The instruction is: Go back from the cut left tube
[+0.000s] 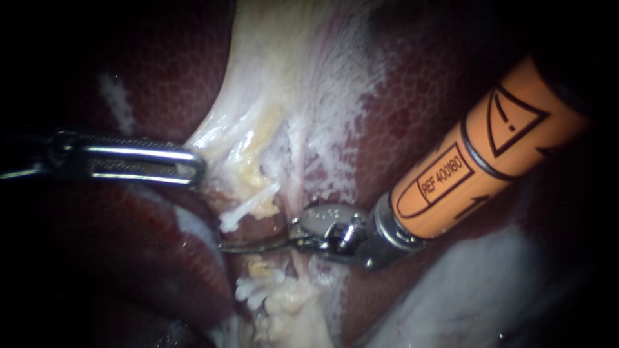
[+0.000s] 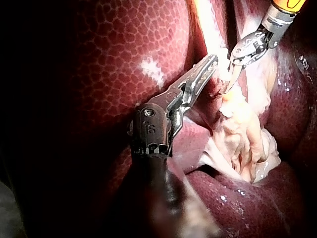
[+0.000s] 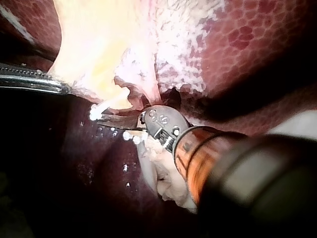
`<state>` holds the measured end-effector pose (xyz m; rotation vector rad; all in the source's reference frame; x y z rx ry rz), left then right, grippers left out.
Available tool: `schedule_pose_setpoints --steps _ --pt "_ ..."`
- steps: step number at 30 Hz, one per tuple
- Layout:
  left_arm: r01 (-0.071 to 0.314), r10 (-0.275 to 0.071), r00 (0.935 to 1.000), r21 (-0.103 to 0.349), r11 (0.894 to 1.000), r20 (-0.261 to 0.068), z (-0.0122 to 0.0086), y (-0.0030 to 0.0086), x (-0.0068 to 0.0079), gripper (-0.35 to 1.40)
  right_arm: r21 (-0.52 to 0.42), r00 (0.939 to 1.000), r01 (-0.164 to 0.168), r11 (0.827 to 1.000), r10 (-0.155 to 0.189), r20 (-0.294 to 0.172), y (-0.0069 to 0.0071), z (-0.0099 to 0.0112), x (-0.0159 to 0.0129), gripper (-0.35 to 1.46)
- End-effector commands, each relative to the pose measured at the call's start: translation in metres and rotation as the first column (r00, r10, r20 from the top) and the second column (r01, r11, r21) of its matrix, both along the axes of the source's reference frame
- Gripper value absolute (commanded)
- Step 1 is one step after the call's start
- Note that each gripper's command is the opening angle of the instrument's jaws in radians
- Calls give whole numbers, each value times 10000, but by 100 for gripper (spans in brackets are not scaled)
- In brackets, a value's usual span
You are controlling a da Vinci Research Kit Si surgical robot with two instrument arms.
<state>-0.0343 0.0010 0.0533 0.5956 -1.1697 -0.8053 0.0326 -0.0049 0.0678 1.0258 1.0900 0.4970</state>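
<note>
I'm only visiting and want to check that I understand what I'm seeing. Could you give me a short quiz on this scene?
1. True or false: the orange-shafted right instrument ends in slim blades.
2. What do the left instrument jaws grip? A a needle; B pale tissue; C a thread.
3. Fill in: the blades lie between the two ends of a cut ____.
Key: 1 true; 2 B; 3 tube.

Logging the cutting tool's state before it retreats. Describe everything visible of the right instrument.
The right instrument comes in from the upper right: an orange shaft section with black markings, then a silver collar and wrist joint. Its thin, dark, curved blades lie together, holding nothing, pointing left across the gap between a white stub above and pale lumpy tissue below.
</note>
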Motion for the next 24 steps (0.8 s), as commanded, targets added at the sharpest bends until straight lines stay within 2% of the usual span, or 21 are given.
schedule_pose_setpoints --steps 1,8,15,16,17,18,24 --pt "0 0 10000 -1 10000 0 0 0 0 -35 2 10000 3 10000 -3 6 0 0 0 -35" --pt "0 0 10000 -1 10000 0 0 0 0 -35 5 10000 7 10000 -7 3 0 -1 0 -35" --pt "-1 1 10000 -1 10000 0 0 0 0 -35 449 9998 -166 9989 170 -76 0 -2 -4 -35" --pt "-1 1 10000 -1 10000 0 0 0 0 -35 449 9998 -166 9989 170 -76 0 -2 -4 -13" --pt "-1 1 10000 -1 10000 0 0 0 0 -35 448 9998 -166 9989 170 -77 0 -2 -4 22" --pt "-1 1 10000 -2 10000 0 0 0 0 -35 446 9998 -165 9989 169 -77 0 -2 -4 42" --pt "-4 4 10000 -2 10000 2 0 0 0 -35 444 9998 -164 9989 168 -78 -1 -2 -4 76"
